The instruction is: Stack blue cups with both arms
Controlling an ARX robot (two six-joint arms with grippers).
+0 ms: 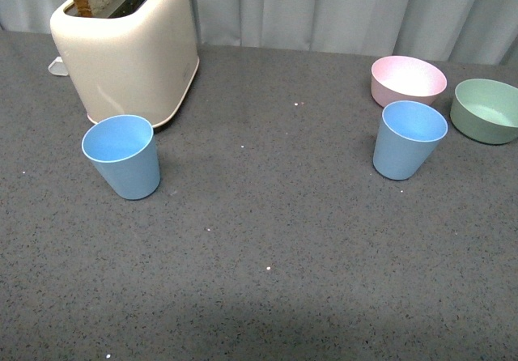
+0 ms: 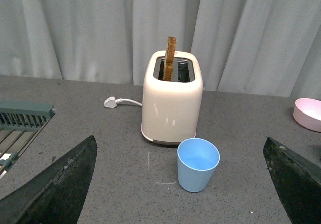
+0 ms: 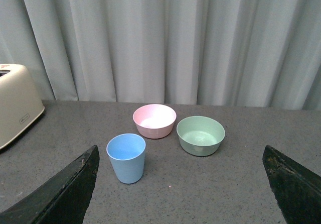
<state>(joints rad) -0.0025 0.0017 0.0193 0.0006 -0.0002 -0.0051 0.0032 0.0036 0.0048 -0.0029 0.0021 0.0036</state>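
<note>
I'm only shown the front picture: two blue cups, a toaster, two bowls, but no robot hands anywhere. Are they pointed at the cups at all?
Observer: Yes. The left gripper shows in its own wrist camera, jaws spread wide and empty, with the cup by the toaster ahead between them.
Operator: And the other hand?
Observer: The right gripper is open and empty too, facing the second blue cup, which stands in front of the pink bowl.
Operator: Anything else outside my frame?
Observer: A green slatted rack lies off to one side of the toaster.
</note>
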